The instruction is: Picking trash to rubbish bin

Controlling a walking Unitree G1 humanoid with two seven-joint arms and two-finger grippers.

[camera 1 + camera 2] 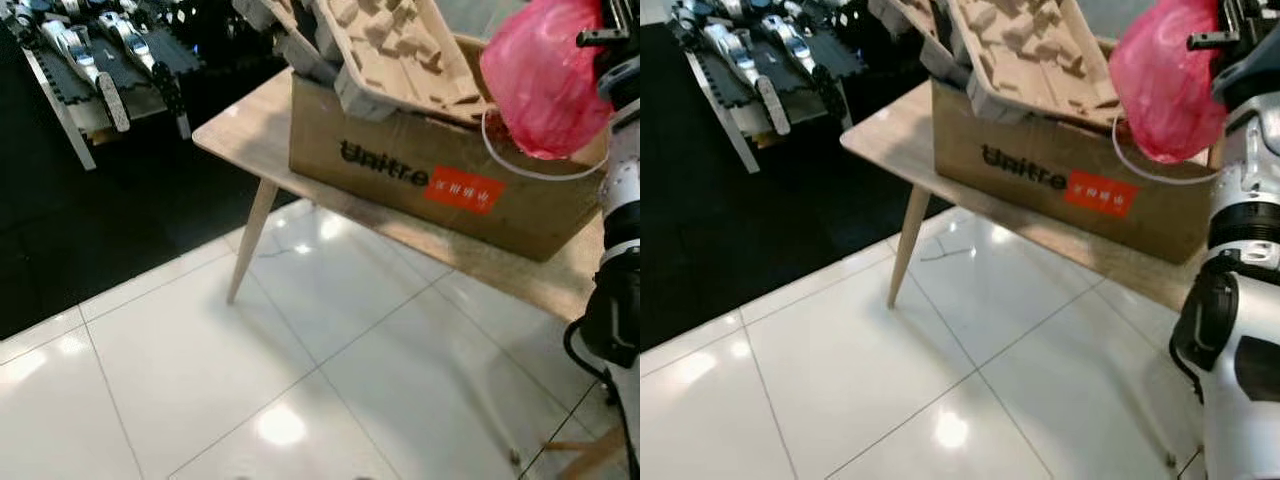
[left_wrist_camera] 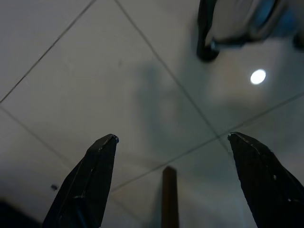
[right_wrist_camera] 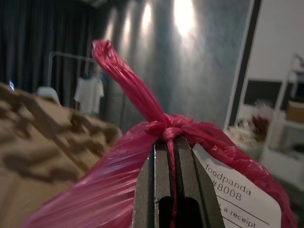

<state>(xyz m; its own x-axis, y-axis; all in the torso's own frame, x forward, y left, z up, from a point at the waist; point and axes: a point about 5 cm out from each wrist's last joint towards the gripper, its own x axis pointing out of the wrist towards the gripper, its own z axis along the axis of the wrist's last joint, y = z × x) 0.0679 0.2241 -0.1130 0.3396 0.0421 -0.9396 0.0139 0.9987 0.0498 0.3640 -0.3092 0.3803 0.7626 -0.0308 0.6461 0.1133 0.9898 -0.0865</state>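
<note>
Pink plastic bag (image 3: 156, 180), glossy, crinkled, knotted at the neck with a twisted tail above the knot; white receipt label (image 3: 237, 199) reads "foodpanda #8008". Right gripper (image 3: 173, 142) jaws closed tight on the bag just below the knot. Bag held high at the robot's right, hanging above the far end of a cardboard box (image 1: 440, 180) printed "Unitre", which sits on a wooden desk (image 1: 240, 130) and carries moulded pulp trays (image 1: 390, 45). Left gripper (image 2: 173, 140) points at white floor tiles (image 1: 200, 370), jaws wide apart, holding nothing.
</note>
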